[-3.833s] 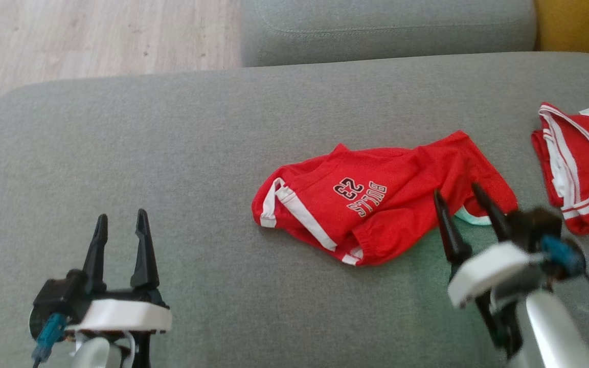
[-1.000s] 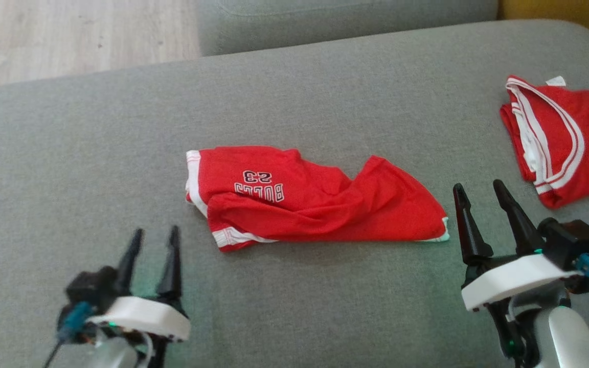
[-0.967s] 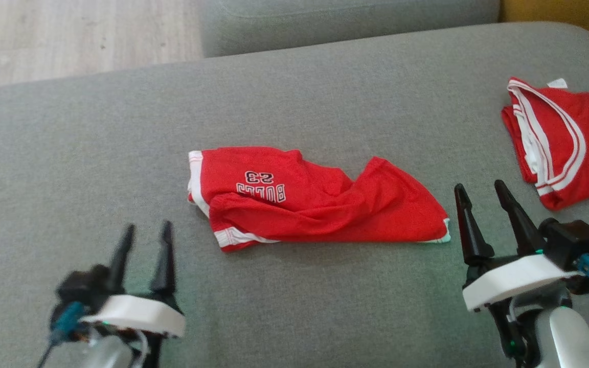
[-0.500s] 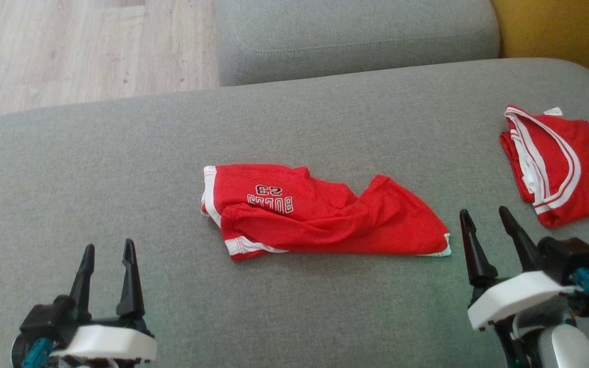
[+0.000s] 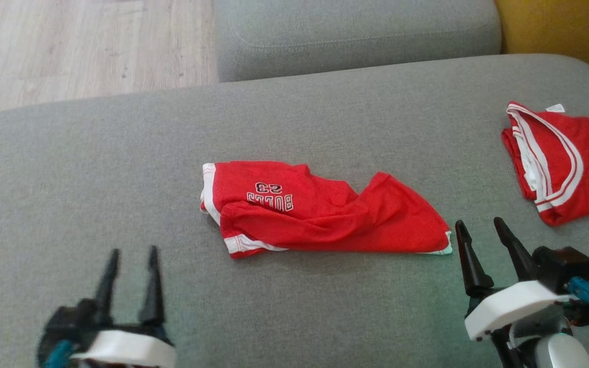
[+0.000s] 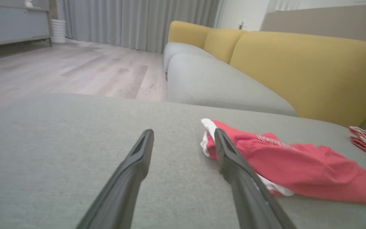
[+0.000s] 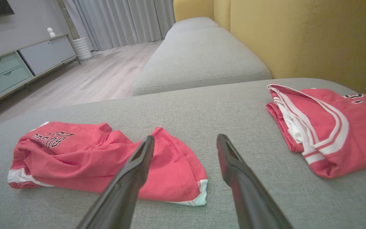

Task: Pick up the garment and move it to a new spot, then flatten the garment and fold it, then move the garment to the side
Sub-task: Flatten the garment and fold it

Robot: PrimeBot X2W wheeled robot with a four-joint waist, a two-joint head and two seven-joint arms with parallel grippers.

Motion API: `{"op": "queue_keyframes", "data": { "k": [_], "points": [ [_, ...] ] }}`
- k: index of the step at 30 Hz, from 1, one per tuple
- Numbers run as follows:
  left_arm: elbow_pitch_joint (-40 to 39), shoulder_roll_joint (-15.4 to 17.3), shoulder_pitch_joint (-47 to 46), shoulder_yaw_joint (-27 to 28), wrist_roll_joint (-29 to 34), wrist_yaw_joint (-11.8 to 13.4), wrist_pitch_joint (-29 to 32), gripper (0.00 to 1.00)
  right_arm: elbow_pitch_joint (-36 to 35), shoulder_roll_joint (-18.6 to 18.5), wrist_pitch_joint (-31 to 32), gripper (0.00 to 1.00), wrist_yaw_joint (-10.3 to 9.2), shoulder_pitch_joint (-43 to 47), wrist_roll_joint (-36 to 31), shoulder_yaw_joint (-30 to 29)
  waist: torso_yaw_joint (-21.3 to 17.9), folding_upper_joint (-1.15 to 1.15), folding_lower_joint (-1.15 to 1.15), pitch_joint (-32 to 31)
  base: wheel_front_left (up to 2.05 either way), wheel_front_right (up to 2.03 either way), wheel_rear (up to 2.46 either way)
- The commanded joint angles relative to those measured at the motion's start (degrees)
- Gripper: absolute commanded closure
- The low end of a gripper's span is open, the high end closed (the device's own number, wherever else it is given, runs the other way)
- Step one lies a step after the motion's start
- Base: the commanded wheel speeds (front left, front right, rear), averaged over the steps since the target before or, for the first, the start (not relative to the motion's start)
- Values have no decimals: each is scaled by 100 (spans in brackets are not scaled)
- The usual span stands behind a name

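Observation:
The garment (image 5: 320, 212) is a pair of red shorts with white trim and black lettering, lying rumpled in the middle of the grey cushion (image 5: 120, 168). It also lies to the right in the left wrist view (image 6: 291, 165) and at lower left in the right wrist view (image 7: 100, 159). My left gripper (image 5: 131, 253) stands open at the lower left, well short of the shorts' white-edged end, nothing between its fingers (image 6: 135, 165). My right gripper (image 5: 478, 222) stands open just right of the shorts' near right corner, empty, its fingers (image 7: 138, 165) above the cushion.
A second red garment (image 5: 565, 158) with white stripes lies folded at the cushion's right edge (image 7: 326, 130). Another grey seat cushion (image 5: 356, 36) lies beyond, with a yellow backrest (image 5: 560, 30) at the right. Wooden floor (image 5: 85, 46) lies past the far left edge.
The shorts were dragged left and turned since the oldest frame. Over the last second the camera shifted; the left gripper moved left, then back to the right. The right gripper moved too.

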Motion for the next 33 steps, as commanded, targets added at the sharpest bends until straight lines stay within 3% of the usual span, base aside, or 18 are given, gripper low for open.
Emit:
{"op": "queue_keyframes", "data": {
  "k": [1, 5, 10, 17, 20, 21, 22, 24, 33],
  "points": [
    [-60, -32, -372, 45, 55, -96, 57, 0, -227, -19, 0, 0, -4, -244, 49, 165, 1, 0, 0, 62, 0, 0, 0],
    [280, -263, -651, -307, 23, -358, 254, 0, -229, -19, -5, 0, -4, -291, 66, 214, 1, 0, 0, 166, 0, 0, 0],
    [1323, -806, -1297, -641, -281, -663, 636, 0, -213, -19, -7, 0, -4, -434, 58, 337, -104, 0, 0, 412, 0, 0, 0],
    [2250, -967, -1854, -754, -343, -593, 950, 0, -161, -19, -53, 0, -4, -571, 89, 416, -281, 0, 0, 599, 0, 0, 0],
    [2427, -1004, -1993, -783, -392, -672, 895, 0, -122, -19, -96, 0, -4, -600, 121, 422, -313, 0, 0, 649, 0, 0, 0],
    [2478, -1010, -2031, -798, -387, -688, 859, 8, -109, -19, -105, 0, -4, -603, 128, 422, -318, 0, 0, 661, 0, 0, 0],
    [2528, -1012, -2069, -809, -370, -693, 814, 62, -94, -19, -111, 0, -4, -603, 133, 419, -320, 0, 0, 672, 0, 0, 0],
    [2623, -1015, -2128, -825, -351, -705, 734, 100, -44, -19, -91, 0, -4, -599, 150, 413, -319, 0, 0, 687, 0, 0, 0],
    [2630, -931, -1991, -986, -224, -771, 378, 100, 631, -19, 134, 0, -4, -737, 84, 288, -206, 0, 0, 826, 0, 0, 0]
  ]
}}
